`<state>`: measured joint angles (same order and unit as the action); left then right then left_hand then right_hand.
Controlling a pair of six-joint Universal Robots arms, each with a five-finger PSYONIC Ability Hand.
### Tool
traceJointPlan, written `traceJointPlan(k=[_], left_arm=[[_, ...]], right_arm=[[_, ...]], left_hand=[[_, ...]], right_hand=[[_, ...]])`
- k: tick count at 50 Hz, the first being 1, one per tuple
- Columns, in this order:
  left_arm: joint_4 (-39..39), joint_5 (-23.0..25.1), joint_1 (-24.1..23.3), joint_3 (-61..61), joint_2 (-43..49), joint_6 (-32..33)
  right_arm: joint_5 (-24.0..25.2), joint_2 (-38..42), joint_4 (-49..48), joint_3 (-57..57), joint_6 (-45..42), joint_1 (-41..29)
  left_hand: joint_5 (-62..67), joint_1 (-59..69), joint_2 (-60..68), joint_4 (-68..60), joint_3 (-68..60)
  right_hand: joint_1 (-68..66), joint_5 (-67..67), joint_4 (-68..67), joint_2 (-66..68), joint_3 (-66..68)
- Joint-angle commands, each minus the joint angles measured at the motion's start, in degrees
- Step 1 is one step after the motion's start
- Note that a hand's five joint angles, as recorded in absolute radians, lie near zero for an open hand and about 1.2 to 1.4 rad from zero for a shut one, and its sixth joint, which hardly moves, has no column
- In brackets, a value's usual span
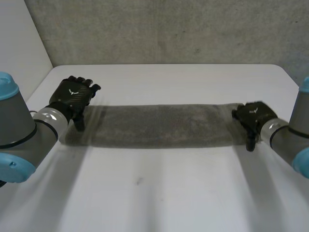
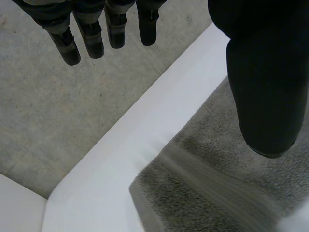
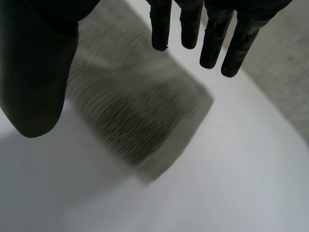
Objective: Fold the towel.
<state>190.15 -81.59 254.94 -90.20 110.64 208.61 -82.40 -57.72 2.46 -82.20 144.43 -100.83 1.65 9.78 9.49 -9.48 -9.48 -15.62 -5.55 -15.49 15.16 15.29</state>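
Across the middle of the white tabletop (image 1: 164, 188) lies the towel (image 1: 159, 124), grey, folded into a long narrow strip running side to side, flat, both short ends in view. Left hand (image 1: 72, 96) sits at the strip's left end, right hand (image 1: 253, 116) at its right end, well apart from each other. Cannot tell from the head view if either hand touches the cloth.

Left wrist view: fingers (image 2: 67, 43) straight and spread away from the thumb (image 2: 263, 87), holding nothing. The towel (image 2: 207, 183) corner lies under the thumb side, stacked layers showing at the end edge. The fingertips are short of the far tabletop (image 2: 111, 179) edge, with the grey concrete wall behind them.

Right wrist view: fingers (image 3: 212, 43) straight, wide gap to the thumb (image 3: 34, 72), nothing held. The towel (image 3: 140, 116) end lies below the palm, between thumb and fingers, with its corner on bare tabletop (image 3: 217, 183).

Left arm (image 1: 19, 135) comes in at the near left, right arm (image 1: 294, 140) at the near right, both grey with light-blue caps. Grey concrete wall (image 1: 159, 29) stands behind the far tabletop edge.
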Motion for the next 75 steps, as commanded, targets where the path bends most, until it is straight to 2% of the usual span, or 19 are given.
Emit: traceJointPlan(k=[1, 3, 4, 5, 14, 16, 20, 22, 24, 27, 32, 35, 40, 60, 68, 69, 70, 71, 75], left_arm=[[0.8, -0.2, 0.4, -0.6, 0.1, -4.3], [0.8, -0.2, 0.4, -0.6, 0.1, -4.6], [0.8, -0.2, 0.4, -0.6, 0.0, -4.8], [0.8, -0.2, 0.4, -0.6, 0.0, -4.8], [0.4, -1.4, 0.6, -1.6, -4.0, -5.3], [0.5, -1.5, 0.7, -2.0, -5.2, -5.4], [0.5, -1.6, 0.9, -2.3, -7.3, -5.4], [0.5, -1.6, 1.0, -2.2, -9.2, -5.4], [0.6, -1.6, 0.9, -2.2, -9.7, -5.4], [0.6, -1.6, 0.9, -2.2, -10.6, -5.4], [0.7, -1.6, 0.7, -2.2, -11.1, -5.4], [0.7, -1.6, 0.7, -2.3, -11.1, -5.4], [0.7, -1.6, 0.9, -2.4, -11.1, -5.4], [0.9, -1.5, 1.5, -3.0, -10.9, -5.4], [1.0, -1.5, 1.0, -2.9, -10.6, -6.6], [1.3, -1.5, 0.9, -2.9, -10.6, -6.8], [1.6, -1.5, 0.7, -2.9, -10.6, -6.8], [1.6, -1.5, 0.7, -2.9, -10.6, -6.8], [2.0, -1.5, 0.5, -2.8, -10.4, -6.8]], right_arm=[[-0.3, 5.6, -4.9, 0.2, 0.1, 0.7], [-0.9, 7.0, -7.6, 0.8, -0.1, 1.8], [-0.9, 7.0, -7.6, 0.8, -0.1, 1.8], [-1.6, 7.0, -8.5, 1.1, -0.1, 2.6], [-13.0, 3.4, -10.4, 2.0, -7.5, 7.7], [-14.2, 0.3, -12.6, 1.5, -16.8, 10.0], [-14.4, -1.0, -14.0, 2.2, -25.8, 9.6], [-14.5, -1.3, -14.9, 2.7, -28.7, 8.5], [-14.3, -1.1, -19.6, 6.8, -30.0, -2.6], [-14.1, -0.3, -21.0, 8.4, -30.3, -7.1], [-11.7, 8.8, -24.2, 16.3, -31.5, -24.5], [-10.0, 11.8, -24.6, 17.4, -31.6, -28.4], [-2.6, 20.0, -24.9, 18.4, -31.9, -36.6], [0.8, 15.6, -24.2, 13.5, -24.1, -37.6], [10.7, 16.2, -17.3, 11.5, -22.8, -37.1], [10.9, 15.4, -16.8, 11.4, -22.2, -36.9], [10.9, 15.4, -16.8, 11.4, -22.2, -36.9], [10.3, 14.1, -16.7, 11.2, -20.9, -36.7], [7.6, 9.6, -17.0, 9.2, -15.2, -35.0]], left_hand=[[-1.6, 0.2, 0.5, -0.5, -0.5], [-1.6, 0.2, 0.5, -0.5, -0.5], [-1.6, 0.2, 0.5, -0.5, -0.5], [-1.6, 0.2, 0.5, -0.5, -0.5], [-1.6, 0.2, 0.5, -0.5, -0.5], [-1.6, 0.2, 0.5, -0.5, -0.5], [-1.6, 0.2, 0.5, -0.5, -0.5], [-1.6, 0.2, 0.5, -0.5, -0.5], [-1.6, 0.2, 0.5, -0.5, -0.5], [-1.6, 0.2, 0.5, -0.5, -0.5], [-1.6, 0.2, 0.5, -0.5, -0.5], [-1.6, 0.2, 0.5, -0.5, -0.5], [-1.6, 0.2, 0.5, -0.5, -0.5], [-1.6, 0.2, 0.5, -0.5, -0.5], [-1.6, 0.2, 0.5, -0.5, -0.5], [-1.6, 0.2, 0.5, -0.5, -0.5], [-1.6, 0.2, 0.5, -0.5, -0.5], [-1.6, 0.2, 0.5, -0.5, -0.5], [-1.6, 0.2, 0.5, -0.5, -0.5]], right_hand=[[-12.8, -12.9, -12.9, 13.3, 13.1], [-42.4, -42.4, -42.5, 42.8, 42.7], [-42.6, -42.6, -42.7, 43.0, 42.9], [-64.2, -64.2, -64.3, 64.6, 64.5], [-64.4, -64.5, -64.5, 64.8, 64.7], [-64.4, -64.5, -64.5, 64.8, 64.7], [-64.4, -64.5, -64.5, 64.8, 64.7], [-64.4, -64.5, -64.5, 64.8, 64.7], [-64.4, -64.5, -64.5, 64.8, 64.7], [-64.4, -64.5, -64.5, 64.8, 64.7], [-64.4, -64.5, -64.5, 64.8, 64.7], [-64.4, -64.5, -64.5, 64.8, 64.7], [-64.4, -64.5, -64.5, 64.8, 64.7], [-64.4, -64.5, -64.5, 64.8, 64.7], [-64.4, -64.5, -64.5, 64.8, 64.7], [-41.8, -41.9, -41.9, 42.2, 42.1], [-41.6, -41.6, -41.7, 42.0, 41.9], [-0.6, -0.7, -0.7, 1.1, 0.9], [5.6, 5.5, 5.5, -5.2, -5.3]])
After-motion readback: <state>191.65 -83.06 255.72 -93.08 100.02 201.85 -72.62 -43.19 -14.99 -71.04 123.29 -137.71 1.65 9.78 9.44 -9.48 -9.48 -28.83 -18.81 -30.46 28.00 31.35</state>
